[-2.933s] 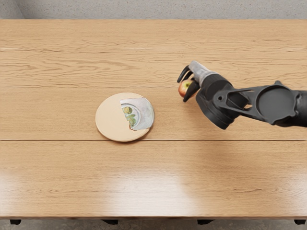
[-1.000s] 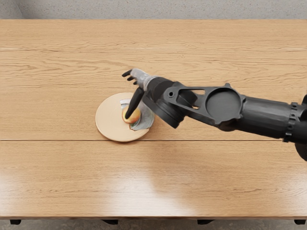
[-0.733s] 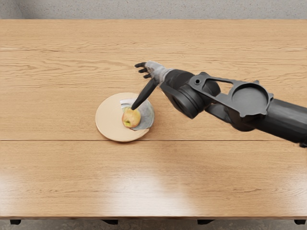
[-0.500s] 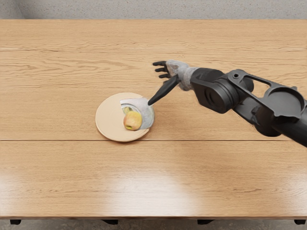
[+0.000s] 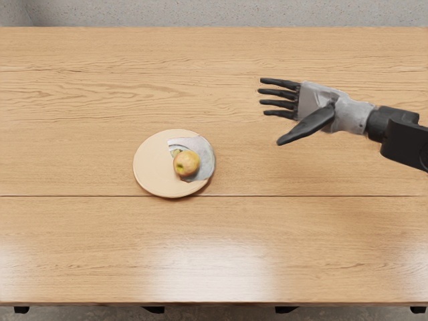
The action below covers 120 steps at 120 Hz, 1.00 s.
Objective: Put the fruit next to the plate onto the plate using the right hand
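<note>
Shows the apple [image 5: 186, 163] resting on the plate [image 5: 152, 167], right of its middle, on top of a grey patch [image 5: 200, 152] in the plate's right half. Places the plate left of the middle of the bench [image 5: 214, 254].

Finds the right hand [image 5: 309, 110] well apart from both, off to the right and a little farther back, touching nothing that can be seen. Holds the fingers [image 5: 277, 93] spread and straight, tips pointing left; grips nothing.

Puts the apple, then, to the near left of the fingertips, with open wood between. Looks roundish, so offers no long axis to line up with.

Reads as the task done, judging from how things lie: fruit on the plate, hand empty. Calls for no further reach toward the apple, only for taking the arm off to the right, away from the plate. Risks little, unless the apple rolls, since the plate looks shallow and the fruit sits nearer its right rim than its left. Shows no left arm anywhere.
</note>
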Each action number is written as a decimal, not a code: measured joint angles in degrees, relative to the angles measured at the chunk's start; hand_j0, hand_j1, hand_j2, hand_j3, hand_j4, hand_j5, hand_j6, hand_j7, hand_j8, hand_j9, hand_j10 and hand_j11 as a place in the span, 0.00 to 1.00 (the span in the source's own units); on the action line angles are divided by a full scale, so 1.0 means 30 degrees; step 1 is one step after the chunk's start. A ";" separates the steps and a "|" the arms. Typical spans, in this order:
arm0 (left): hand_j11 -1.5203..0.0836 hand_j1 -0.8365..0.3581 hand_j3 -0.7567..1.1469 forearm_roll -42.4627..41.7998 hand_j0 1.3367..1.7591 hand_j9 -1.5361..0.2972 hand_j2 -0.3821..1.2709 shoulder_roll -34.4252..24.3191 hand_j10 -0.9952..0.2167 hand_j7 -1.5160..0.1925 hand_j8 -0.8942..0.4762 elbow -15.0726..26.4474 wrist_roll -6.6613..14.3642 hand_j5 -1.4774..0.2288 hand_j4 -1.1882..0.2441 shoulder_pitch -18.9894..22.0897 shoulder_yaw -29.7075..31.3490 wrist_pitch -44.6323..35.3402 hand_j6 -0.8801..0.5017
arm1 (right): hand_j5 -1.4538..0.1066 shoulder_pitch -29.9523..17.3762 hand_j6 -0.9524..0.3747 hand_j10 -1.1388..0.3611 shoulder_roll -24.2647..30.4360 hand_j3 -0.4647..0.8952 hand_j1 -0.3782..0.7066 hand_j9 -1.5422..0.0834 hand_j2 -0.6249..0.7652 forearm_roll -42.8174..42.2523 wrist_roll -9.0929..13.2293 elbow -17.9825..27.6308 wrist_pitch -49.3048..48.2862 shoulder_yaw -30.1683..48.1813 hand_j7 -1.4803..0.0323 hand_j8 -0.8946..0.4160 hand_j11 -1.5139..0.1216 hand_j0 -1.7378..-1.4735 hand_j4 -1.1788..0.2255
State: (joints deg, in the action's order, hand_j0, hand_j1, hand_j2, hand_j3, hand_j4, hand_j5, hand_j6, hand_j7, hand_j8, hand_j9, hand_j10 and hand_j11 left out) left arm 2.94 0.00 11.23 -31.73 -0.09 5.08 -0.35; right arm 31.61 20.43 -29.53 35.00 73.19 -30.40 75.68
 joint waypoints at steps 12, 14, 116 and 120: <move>0.94 0.98 0.40 -0.0002 0.76 0.83 0.23 0.0000 0.81 0.88 0.65 0.0002 0.0000 0.86 0.82 0.0000 0.0002 0.0000 0.63 | 0.87 -0.0782 0.66 0.71 0.0389 0.34 0.11 0.89 0.44 0.1754 0.0000 -0.0882 -0.0947 0.0805 0.92 0.63 0.87 0.30 0.79; 0.94 0.98 0.40 0.0001 0.76 0.83 0.23 0.0000 0.81 0.88 0.65 0.0003 0.0000 0.86 0.82 0.0000 0.0002 0.0000 0.63 | 0.88 -0.0968 0.67 0.72 0.0495 0.34 0.10 0.90 0.44 0.2205 0.0000 -0.1019 -0.1033 0.0880 0.92 0.63 0.87 0.30 0.79; 0.94 0.98 0.40 -0.0004 0.76 0.83 0.23 0.0000 0.81 0.88 0.65 0.0004 0.0000 0.86 0.82 0.0000 -0.0011 0.0000 0.63 | 0.93 -0.3401 0.72 0.76 0.4955 0.34 0.03 0.95 0.45 0.7459 0.0000 -0.3682 -0.1536 0.2604 0.98 0.68 0.92 0.30 0.84; 0.94 0.98 0.40 -0.0004 0.76 0.83 0.23 0.0000 0.81 0.88 0.65 0.0002 0.0000 0.86 0.82 0.0000 -0.0007 0.0000 0.63 | 0.93 -0.3381 0.72 0.76 0.4963 0.34 0.03 0.95 0.45 0.7459 0.0000 -0.3698 -0.1536 0.2604 0.98 0.68 0.92 0.30 0.84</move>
State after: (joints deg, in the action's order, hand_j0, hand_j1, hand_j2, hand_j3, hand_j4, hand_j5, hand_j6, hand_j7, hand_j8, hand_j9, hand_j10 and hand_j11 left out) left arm 2.93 0.00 11.24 -31.73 -0.09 5.06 -0.35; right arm 21.46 35.31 -7.15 35.00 62.09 -35.01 83.49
